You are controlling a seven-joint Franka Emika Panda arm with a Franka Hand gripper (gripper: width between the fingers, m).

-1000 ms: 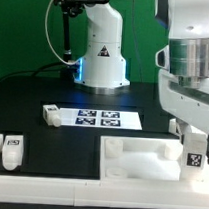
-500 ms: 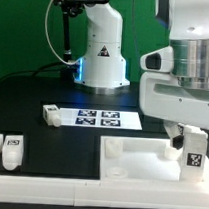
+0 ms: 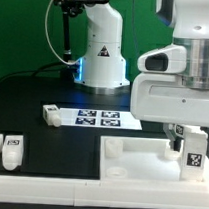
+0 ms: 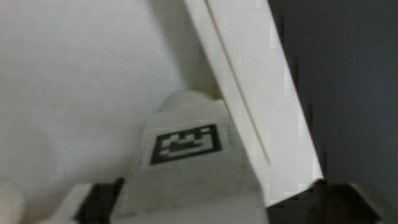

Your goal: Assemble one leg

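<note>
Exterior view shows my fingers (image 3: 192, 148) closing around the leg (image 3: 194, 155), which stands upright at the panel (image 3: 139, 161) corner on the exterior view's right. Wrist view shows the leg (image 4: 192, 150) with its tag between my two dark fingertips (image 4: 103, 203), touching the panel's raised rim (image 4: 249, 90). More legs (image 3: 11, 151) lie on the black tabletop (image 3: 50, 139), near the marker board (image 3: 102, 118).

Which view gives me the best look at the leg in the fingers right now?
The wrist view: the leg fills the frame's middle, its tag clear, set against the panel's raised rim. The exterior view shows the same leg small at its right edge, upright on the panel, top visible just below the gripper's body.
</note>
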